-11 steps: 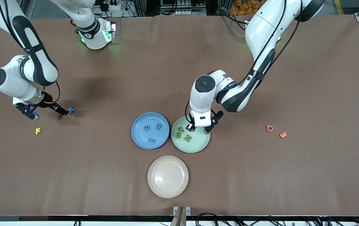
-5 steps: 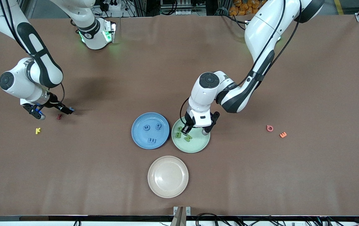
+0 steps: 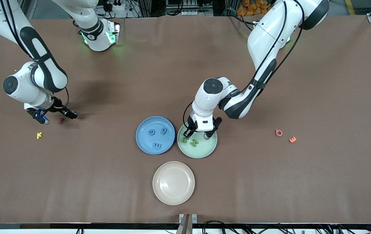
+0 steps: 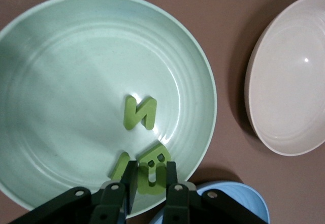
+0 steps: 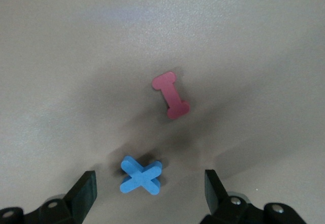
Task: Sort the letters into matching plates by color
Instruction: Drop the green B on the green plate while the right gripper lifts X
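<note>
A green letter (image 4: 152,171) is being pinched by the left pincer (image 4: 151,183) over the green plate (image 4: 61,71). The right pincer (image 5: 150,193) is being held spread around the blue X (image 5: 140,175) on the table (image 3: 107,182).

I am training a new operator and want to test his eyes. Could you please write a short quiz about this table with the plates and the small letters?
1. True or false: the blue plate holds three blue letters.
2. What lies on the table between the open fingers of the right claw?
A) a blue cross-shaped letter
B) a yellow letter
C) an orange letter
3. Over which plate is the left claw?

Key: 1 true; 2 A; 3 the green plate.
</note>
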Tool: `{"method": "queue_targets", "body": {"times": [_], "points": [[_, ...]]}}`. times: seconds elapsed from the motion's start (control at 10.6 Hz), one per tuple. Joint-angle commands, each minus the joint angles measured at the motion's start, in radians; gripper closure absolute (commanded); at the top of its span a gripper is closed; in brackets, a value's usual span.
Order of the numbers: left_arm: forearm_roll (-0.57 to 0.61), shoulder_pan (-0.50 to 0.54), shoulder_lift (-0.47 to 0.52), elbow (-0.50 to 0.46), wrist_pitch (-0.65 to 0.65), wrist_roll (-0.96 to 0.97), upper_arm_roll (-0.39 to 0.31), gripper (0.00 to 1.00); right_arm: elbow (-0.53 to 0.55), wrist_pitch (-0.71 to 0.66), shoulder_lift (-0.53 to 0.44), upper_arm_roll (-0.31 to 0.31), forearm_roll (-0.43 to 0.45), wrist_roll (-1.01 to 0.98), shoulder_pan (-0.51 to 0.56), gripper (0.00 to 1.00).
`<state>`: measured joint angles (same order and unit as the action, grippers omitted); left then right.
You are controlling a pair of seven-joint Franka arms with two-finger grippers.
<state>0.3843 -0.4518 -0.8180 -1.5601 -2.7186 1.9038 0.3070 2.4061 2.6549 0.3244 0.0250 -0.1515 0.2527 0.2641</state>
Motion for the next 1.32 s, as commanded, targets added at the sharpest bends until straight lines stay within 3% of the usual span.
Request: {"method": "queue_targets", "body": {"times": [0.0, 0.09, 0.19, 0.28, 0.38, 0.75, 1.22], "points": [[0.042, -0.022, -0.036, 0.012, -0.046, -0.008, -0.015, 1.0, 0.013, 0.014, -0.002, 0.006, -0.02, 0.005, -0.006, 0.19], [0.042, -0.027, -0.038, 0.012, -0.046, -0.006, -0.025, 1.0, 0.013, 0.014, 0.004, 0.006, -0.02, 0.005, -0.011, 0.21], [0.044, -0.028, -0.038, 0.012, -0.047, -0.008, -0.038, 0.6, 0.013, 0.014, 0.008, 0.006, -0.02, 0.005, -0.011, 0.21], [0.044, -0.03, -0.038, 0.014, -0.049, -0.008, -0.049, 0.06, 0.012, 0.014, 0.01, 0.006, -0.02, 0.005, -0.013, 0.21], [0.05, -0.03, -0.035, 0.014, -0.049, -0.014, -0.049, 0.0, 0.013, 0.014, 0.016, 0.006, -0.02, 0.005, -0.019, 0.23], [0.064, -0.019, -0.018, 0.009, -0.032, -0.188, -0.064, 0.0, 0.018, 0.014, 0.019, 0.006, -0.02, 0.002, -0.022, 0.41], [0.065, 0.014, 0.008, 0.011, 0.152, -0.454, -0.066, 0.0, 0.016, 0.013, 0.019, 0.006, -0.02, -0.004, -0.022, 0.53]]}}
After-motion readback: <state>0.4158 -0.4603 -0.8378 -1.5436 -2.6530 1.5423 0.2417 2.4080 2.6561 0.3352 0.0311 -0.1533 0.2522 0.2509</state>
